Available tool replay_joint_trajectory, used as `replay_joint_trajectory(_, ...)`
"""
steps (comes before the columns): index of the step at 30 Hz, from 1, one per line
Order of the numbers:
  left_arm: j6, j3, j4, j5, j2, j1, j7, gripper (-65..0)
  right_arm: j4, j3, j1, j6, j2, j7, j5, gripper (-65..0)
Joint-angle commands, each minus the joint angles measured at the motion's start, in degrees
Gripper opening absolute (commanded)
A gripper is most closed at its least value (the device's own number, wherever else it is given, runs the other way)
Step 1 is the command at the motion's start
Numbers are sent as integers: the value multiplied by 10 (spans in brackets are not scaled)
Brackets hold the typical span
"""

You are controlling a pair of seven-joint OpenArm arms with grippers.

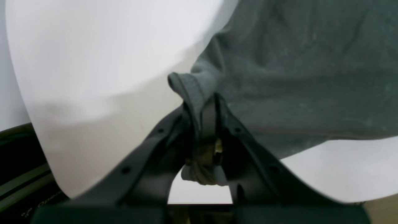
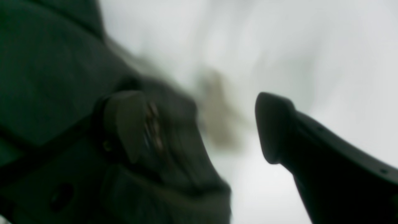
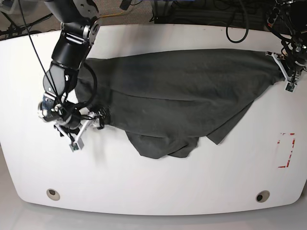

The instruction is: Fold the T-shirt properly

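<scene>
The dark charcoal T-shirt (image 3: 182, 96) lies spread and wrinkled across the middle of the white table (image 3: 153, 182), with its lower part bunched near the centre. My left gripper (image 3: 281, 65), at the right of the base view, is shut on a hemmed corner of the shirt (image 1: 295, 77); the left wrist view shows the cloth pinched in the gripper (image 1: 206, 104). My right gripper (image 3: 95, 120) is at the shirt's left edge. In the blurred right wrist view it (image 2: 202, 127) is open, with the shirt (image 2: 46, 77) against one finger (image 2: 127, 124) and bare table in the gap.
A red rectangle outline (image 3: 286, 150) is marked on the table near the right edge. Two round holes (image 3: 53, 193) (image 3: 262, 196) sit near the front edge. Cables (image 3: 240, 28) lie along the back edge.
</scene>
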Motion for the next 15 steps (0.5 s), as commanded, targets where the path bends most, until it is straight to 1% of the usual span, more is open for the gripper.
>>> replay_joint_trajectory(1,3,-5,10,-2,-9,-2,-8,-643,-54,-17,47,1,8,50,8,-125)
replay_joint_trajectory(6,3,-5,9,-2,-9,-2,-8,-643,-176,-43,98,1,9,128,8,-125)
replay_joint_trajectory(10,3,-5,8,-2,-9,-2,-8,-643,-265,-50,131,1,9,185,5,-125)
replay_joint_trajectory(15,3,-5,7,-2,-9,-2,-8,-643,-347,-49,157,1,2,250,-44,-125)
